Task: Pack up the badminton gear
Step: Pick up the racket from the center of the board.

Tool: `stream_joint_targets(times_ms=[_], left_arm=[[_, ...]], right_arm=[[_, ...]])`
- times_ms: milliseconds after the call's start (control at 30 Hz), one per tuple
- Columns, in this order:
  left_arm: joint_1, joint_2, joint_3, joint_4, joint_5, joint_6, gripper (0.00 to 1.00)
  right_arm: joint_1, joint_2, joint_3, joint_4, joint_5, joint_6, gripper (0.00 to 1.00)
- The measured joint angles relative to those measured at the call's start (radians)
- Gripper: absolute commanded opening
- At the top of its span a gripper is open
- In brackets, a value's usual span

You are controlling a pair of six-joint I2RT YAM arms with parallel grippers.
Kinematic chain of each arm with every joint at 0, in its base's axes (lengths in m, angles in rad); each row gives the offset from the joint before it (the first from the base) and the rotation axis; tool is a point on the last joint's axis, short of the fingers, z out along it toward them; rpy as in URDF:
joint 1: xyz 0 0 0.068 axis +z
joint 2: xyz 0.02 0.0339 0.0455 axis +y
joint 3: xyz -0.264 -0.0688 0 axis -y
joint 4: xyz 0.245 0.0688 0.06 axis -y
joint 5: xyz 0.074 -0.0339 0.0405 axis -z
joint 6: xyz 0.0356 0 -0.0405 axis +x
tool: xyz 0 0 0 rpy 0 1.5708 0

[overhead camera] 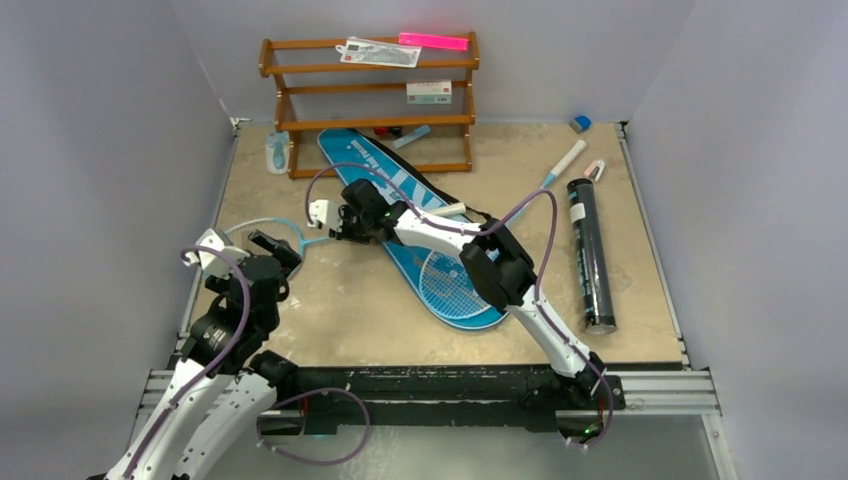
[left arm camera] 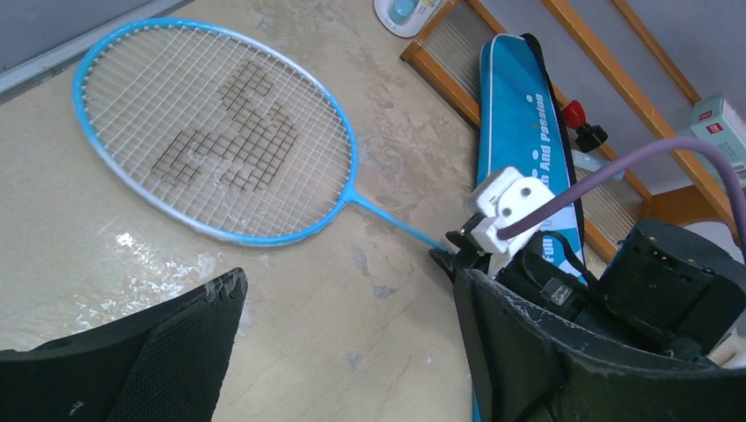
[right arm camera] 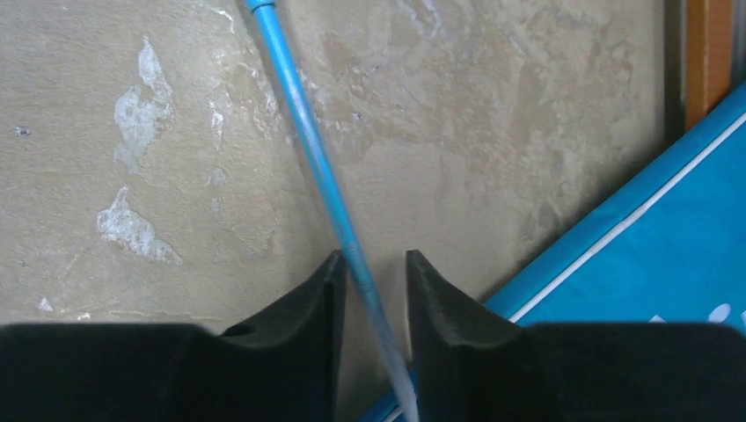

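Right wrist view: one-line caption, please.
Right tool straddles the blue racket shaft, jaws not yet closed, blue bag alongside.

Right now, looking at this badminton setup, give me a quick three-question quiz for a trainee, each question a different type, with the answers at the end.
1. True or false: the right gripper has its fingers on either side of a racket shaft.
2. Which gripper is wide open with nothing between its fingers?
3. On the table, the black tube is: A) standing upright B) lying on its side C) clamped in the right gripper

Key: 1 true; 2 the left gripper; 3 B.
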Motion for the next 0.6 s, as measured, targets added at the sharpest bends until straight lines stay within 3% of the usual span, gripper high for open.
stream_joint_targets(times_ms=[67,267,600], left_arm=[[0.000,-0.003,0.000,0.000,-0.002,0.000,0.85],[0.000,-0.002,0.000,0.000,-0.001,0.001,0.85],[0.001,-0.020,0.023,0.046,0.099,0.097,0.83]], right_arm=[[0.000,0.005,0.002,0.003,0.013,-0.009,0.00],[0.005,-0.052,-0.090,0.033,0.058,0.001,0.00],[0.000,-0.558,-0.468,0.087,0.278,0.130,0.00]])
